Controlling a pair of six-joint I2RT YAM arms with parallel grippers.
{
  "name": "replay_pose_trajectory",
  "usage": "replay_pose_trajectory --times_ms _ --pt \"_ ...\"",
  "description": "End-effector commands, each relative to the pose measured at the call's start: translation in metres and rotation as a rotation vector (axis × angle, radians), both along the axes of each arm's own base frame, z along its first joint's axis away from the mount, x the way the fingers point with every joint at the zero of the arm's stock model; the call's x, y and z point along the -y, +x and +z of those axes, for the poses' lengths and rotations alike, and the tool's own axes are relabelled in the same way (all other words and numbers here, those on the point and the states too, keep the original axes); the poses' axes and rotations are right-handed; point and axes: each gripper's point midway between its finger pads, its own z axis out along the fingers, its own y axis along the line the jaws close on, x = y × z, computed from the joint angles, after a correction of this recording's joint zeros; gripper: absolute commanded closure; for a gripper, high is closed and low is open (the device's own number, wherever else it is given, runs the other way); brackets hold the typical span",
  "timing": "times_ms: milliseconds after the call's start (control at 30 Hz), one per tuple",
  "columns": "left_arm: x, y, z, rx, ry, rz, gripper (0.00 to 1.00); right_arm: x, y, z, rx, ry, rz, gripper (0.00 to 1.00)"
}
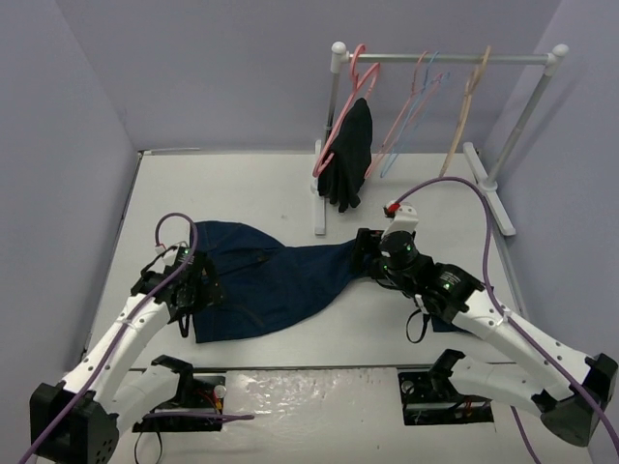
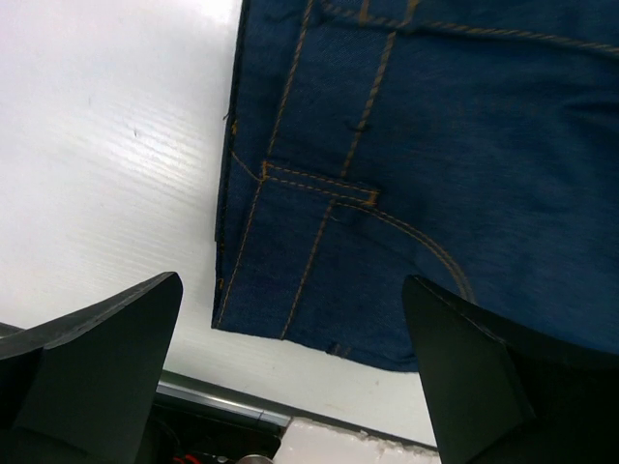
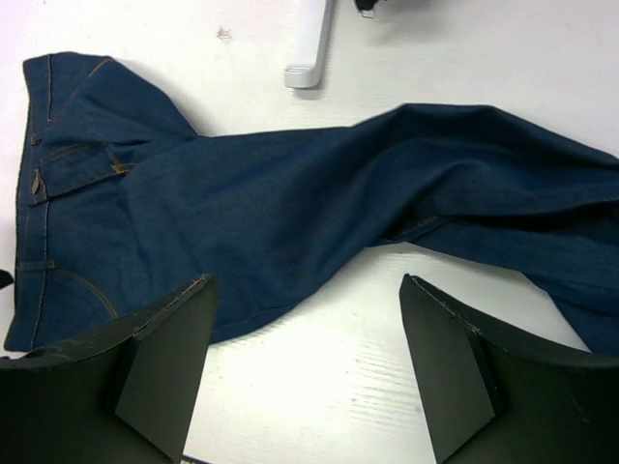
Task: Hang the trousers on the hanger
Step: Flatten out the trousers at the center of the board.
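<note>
Left side first: the left claw (image 1: 191, 282) hovers over the waistband end of the trousers (image 1: 280, 280). It is released, fingers spread wide, nothing between them. In the left wrist view we see only denim with orange stitching, a belt loop and a pocket seam below it, plus the bare surface (image 1: 242, 184) beside the cloth edge. We can't tell if a fingertip touches the fabric.

Middle: the trousers lie flat-ish and rumpled on the surface, wide end left, legs tapering right toward the other arm. No part is lifted.

Right of that, the right claw (image 1: 366, 249) sits at the leg end. It is also released, fingers apart with bare surface and the denim edge showing between them in the right wrist view. It holds nothing.

Far right and back: the rack (image 1: 455, 58) stands on the surface. On it hang a black garment (image 1: 350, 155) on a pink hanger (image 1: 360, 68), then the light-blue hanger (image 1: 411, 126), then a beige one (image 1: 469, 106). The hanger is on the rail, well apart from the trousers, and neither arm is near it.

Progress: we judge this early. The trousers are laid out, maybe for folding. What is left is fetching the hanger, then threading or draping the legs over its bar. Nothing is on the hanger yet.
</note>
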Motion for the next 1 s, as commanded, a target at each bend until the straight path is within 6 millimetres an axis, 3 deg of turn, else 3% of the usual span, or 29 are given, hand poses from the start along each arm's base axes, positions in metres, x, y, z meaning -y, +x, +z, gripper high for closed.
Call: replay_pose_trajectory --times_ms 0,200,367,467,567,767,967 --pt "0.007 0.024 -0.014 0.031 -0.091 0.091 0.03 0.016 -0.007 0.005 0.008 0.044 -0.020 0.26" --pt "0.000 0.030 -0.040 -0.053 -0.057 0.094 0.06 0.019 -0.014 0.001 -0.006 0.029 0.036 0.26" --pt "-0.002 0.067 -0.014 0.045 -0.026 0.017 0.10 0.015 -0.022 0.002 -0.011 0.048 0.087 0.26" --pt "-0.013 0.090 0.006 0.095 -0.012 0.014 0.11 0.014 -0.026 0.005 -0.006 0.059 0.111 0.26" --pt "-0.021 0.106 0.013 0.116 -0.016 0.011 0.10 0.012 -0.031 0.008 -0.001 0.064 0.144 0.26" --pt "-0.018 0.131 0.003 0.084 -0.044 -0.049 0.10 0.015 -0.034 0.016 0.026 0.047 0.168 0.26" --pt "-0.020 0.131 -0.012 0.005 -0.022 -0.084 0.09 0.019 -0.036 0.018 0.035 0.032 0.175 0.25"
